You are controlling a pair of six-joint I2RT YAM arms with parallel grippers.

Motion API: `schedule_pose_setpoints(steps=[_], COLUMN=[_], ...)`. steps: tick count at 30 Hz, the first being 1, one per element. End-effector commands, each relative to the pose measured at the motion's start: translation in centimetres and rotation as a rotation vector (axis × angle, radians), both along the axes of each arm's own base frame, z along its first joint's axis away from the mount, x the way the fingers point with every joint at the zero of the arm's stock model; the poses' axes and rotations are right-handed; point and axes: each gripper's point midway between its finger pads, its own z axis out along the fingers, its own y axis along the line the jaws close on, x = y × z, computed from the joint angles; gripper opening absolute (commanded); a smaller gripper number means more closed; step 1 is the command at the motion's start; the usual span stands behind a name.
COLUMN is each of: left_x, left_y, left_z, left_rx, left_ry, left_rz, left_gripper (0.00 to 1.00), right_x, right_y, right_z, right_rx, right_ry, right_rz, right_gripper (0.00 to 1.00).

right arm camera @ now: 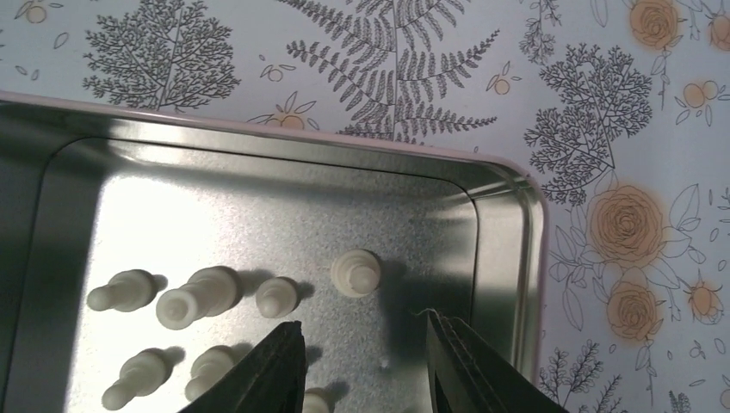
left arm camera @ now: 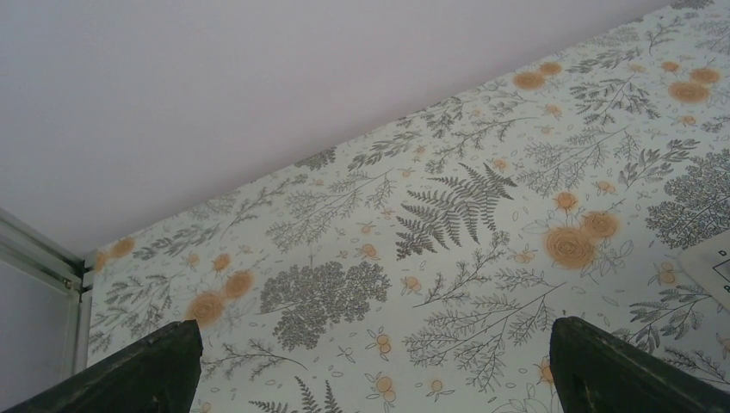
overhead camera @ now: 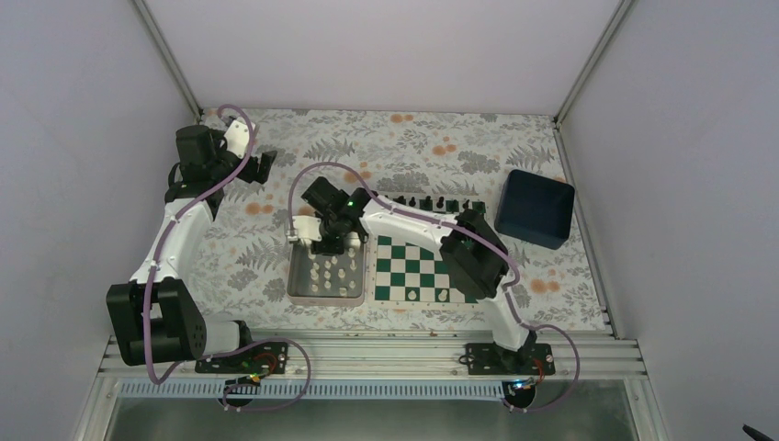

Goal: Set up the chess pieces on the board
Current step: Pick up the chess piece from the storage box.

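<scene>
The green and white board lies at mid table. Black chess pieces line its far edge, and two cream ones stand on its near row. Several cream pieces stand in the silver tray left of the board. My right gripper hangs over the tray's far part. In the right wrist view this gripper is open with a cream piece partly in view between the fingers. A cream piece stands just ahead of them and others to their left. My left gripper is open over the far-left tablecloth.
A dark blue box sits right of the board at the back. The tray's raised rim runs close to my right finger. The left wrist view shows only flowered cloth, the back wall and a board corner.
</scene>
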Motion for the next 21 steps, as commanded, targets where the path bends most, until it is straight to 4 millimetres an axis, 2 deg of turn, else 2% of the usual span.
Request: schedule_pose_setpoints(steps=[1, 15, 21], left_x=[0.1, 0.1, 0.0], left_y=[0.3, 0.3, 0.3], left_z=[1.0, 0.9, 0.9], left_rx=[0.017, 0.021, 0.02], left_ry=[-0.035, -0.039, -0.041], left_rz=[0.009, 0.011, 0.006], left_gripper=[1.0, 1.0, 1.0], right_x=[0.7, 1.1, 0.8], right_y=[1.7, 2.2, 2.4], right_z=[0.5, -3.3, -4.0], right_rx=[0.04, 0.007, 0.009], right_ry=[-0.026, -0.002, 0.022], right_rz=[-0.009, -0.015, -0.011], right_gripper=[0.38, 0.38, 0.35])
